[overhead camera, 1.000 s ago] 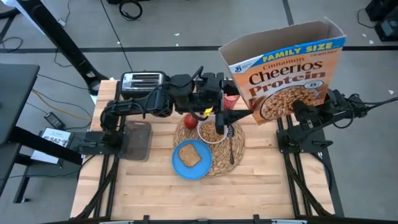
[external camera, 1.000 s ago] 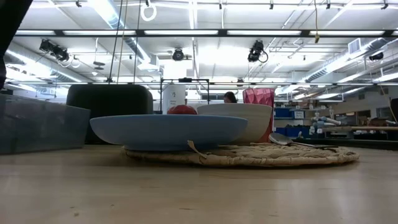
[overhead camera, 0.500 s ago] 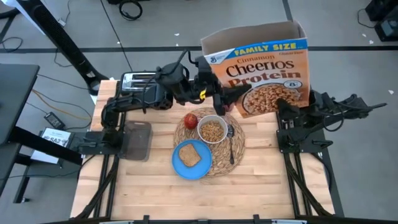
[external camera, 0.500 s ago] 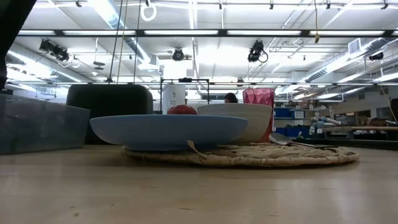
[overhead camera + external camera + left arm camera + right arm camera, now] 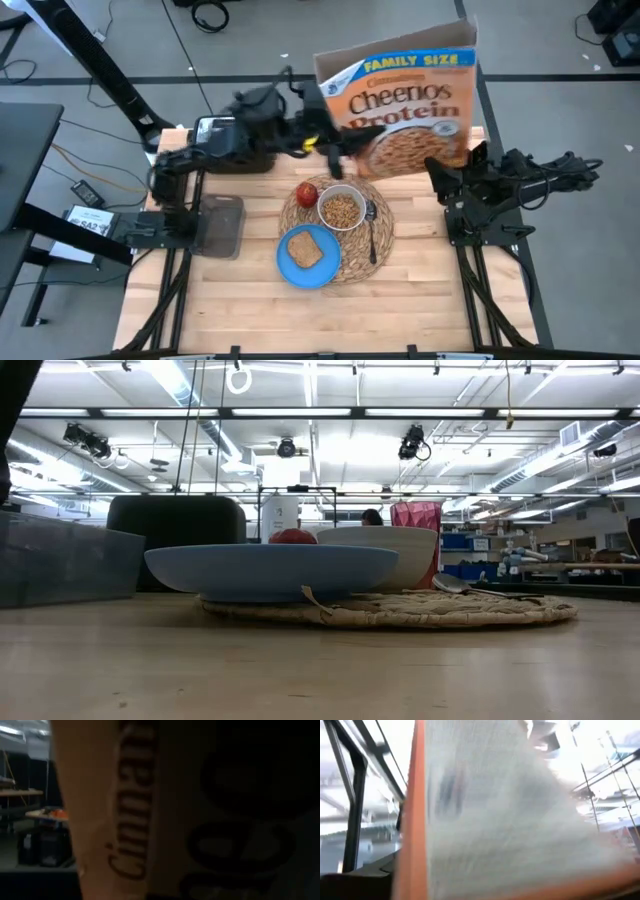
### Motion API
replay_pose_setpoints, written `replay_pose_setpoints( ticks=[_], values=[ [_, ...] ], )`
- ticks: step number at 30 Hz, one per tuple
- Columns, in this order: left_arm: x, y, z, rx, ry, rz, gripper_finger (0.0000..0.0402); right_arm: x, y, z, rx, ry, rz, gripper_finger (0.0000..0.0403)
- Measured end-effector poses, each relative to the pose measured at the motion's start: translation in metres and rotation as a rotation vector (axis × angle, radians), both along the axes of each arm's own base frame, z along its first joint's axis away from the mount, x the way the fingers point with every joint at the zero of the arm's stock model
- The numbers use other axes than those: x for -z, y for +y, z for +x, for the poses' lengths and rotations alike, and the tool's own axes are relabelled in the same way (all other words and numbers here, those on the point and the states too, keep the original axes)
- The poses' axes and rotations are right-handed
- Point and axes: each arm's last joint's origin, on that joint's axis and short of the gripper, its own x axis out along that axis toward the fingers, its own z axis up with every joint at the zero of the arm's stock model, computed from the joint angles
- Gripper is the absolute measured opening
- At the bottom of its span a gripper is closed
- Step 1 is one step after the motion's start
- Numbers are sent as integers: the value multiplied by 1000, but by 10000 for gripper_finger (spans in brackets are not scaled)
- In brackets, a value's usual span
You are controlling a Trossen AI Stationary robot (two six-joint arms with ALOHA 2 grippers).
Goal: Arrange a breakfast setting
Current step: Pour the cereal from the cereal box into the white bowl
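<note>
High view: white bowl [image 5: 341, 209] full of brown cereal [image 5: 341, 210].

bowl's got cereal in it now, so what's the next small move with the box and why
Probably carry the Cheerios box away to the left with the left gripper, toward the table's near left corner. The white bowl already holds cereal, and the box, held by the left gripper as the right gripper lets go, hangs behind the setting with its open top up.
</note>
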Motion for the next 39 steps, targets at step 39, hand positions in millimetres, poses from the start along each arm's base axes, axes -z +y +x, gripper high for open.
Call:
replay_pose_setpoints(
  ticks=[39],
  values=[
    [92,-144,-236,1013,432,379,183,-70,114,151,405,536,174,354]
  ],
)
